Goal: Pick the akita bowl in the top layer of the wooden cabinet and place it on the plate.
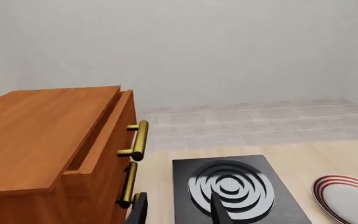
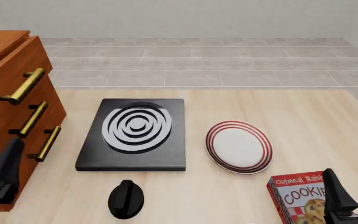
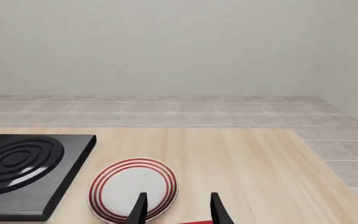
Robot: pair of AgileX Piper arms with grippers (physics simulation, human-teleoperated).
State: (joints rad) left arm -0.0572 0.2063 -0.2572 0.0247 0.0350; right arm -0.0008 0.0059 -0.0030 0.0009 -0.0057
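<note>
Brass top handle (image 1: pixel 139 140) sits just ahead of your left pincer (image 1: pixel 177 212), whose fingers are apart. Close squarely on it and pull straight; the bowl is hidden in that drawer (image 1: pixel 98 135). Your right pincer (image 3: pixel 177 210), also apart, hovers near the plate (image 3: pixel 133 187).

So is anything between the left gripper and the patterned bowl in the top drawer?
Yes: the reddish-brown top drawer is only slightly open, so the bowl is hidden inside. The left gripper hangs beside the cabinet's front.
</note>
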